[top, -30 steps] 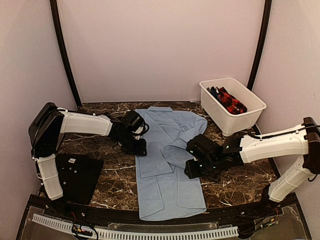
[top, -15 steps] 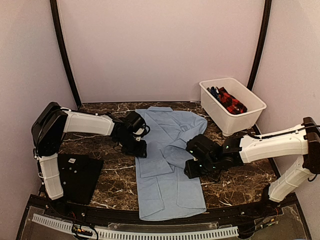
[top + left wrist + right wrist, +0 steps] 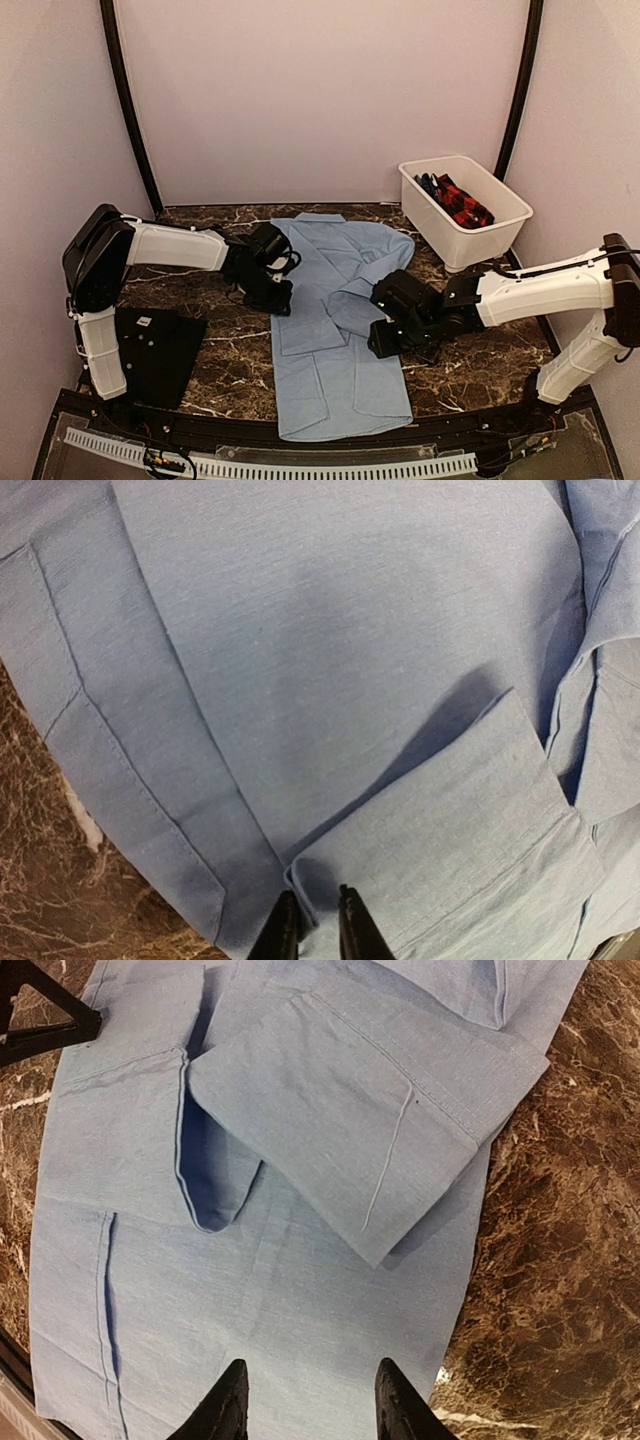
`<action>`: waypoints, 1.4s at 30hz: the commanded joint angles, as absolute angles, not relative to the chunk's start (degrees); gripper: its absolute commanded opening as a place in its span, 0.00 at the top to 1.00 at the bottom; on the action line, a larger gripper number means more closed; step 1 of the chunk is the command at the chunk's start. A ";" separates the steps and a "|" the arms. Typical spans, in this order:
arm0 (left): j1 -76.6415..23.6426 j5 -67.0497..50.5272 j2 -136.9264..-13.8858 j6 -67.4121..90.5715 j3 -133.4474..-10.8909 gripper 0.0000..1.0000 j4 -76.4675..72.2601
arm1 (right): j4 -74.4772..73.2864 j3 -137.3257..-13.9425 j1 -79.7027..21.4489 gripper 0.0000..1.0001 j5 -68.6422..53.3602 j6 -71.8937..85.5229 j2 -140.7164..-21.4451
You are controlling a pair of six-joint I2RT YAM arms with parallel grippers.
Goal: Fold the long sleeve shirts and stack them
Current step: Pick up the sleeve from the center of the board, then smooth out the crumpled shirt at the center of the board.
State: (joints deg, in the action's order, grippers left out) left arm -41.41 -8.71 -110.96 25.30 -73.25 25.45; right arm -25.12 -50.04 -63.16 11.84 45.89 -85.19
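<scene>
Marble table (image 3: 230, 350) is carrying everything you are working with, its dark veined top showing on both sides of the garment. Your light-blue shirt (image 3: 335, 340) is lying flat down the middle of it, collar toward the far wall and hem toward the arm bases, with one long sleeve (image 3: 350, 290) folded in across the body and its cuff (image 3: 370, 1120) resting on the front panel. Your white bin (image 3: 480, 245) is sitting at the far right corner, well apart from that garment, and is holding a red-black checked shirt (image 3: 462, 205) with a dark blue shirt (image 3: 428, 184) bunched beside it. Your black mat (image 3: 155, 350) is lying flat at the near left, beside the left arm's base. Your right gripper (image 3: 312, 1405) is hanging just over the shirt's lower half near its right edge, jaws standing well apart and gripping nothing. Your left gripper (image 3: 315, 922) is pressing down at the shirt's left edge, jaws drawn almost together and pinching a folded fabric edge between the tips.
</scene>
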 commanded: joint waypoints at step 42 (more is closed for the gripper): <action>-11.98 -1.88 -91.09 21.36 -84.63 1.00 32.81 | -17.12 -54.56 -53.83 0.57 13.48 38.85 -87.17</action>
State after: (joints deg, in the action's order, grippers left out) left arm -13.80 -5.56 -94.45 20.99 -84.51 31.00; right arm -19.53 -52.60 -54.33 13.98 40.47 -85.43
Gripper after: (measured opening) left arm 0.006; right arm 0.420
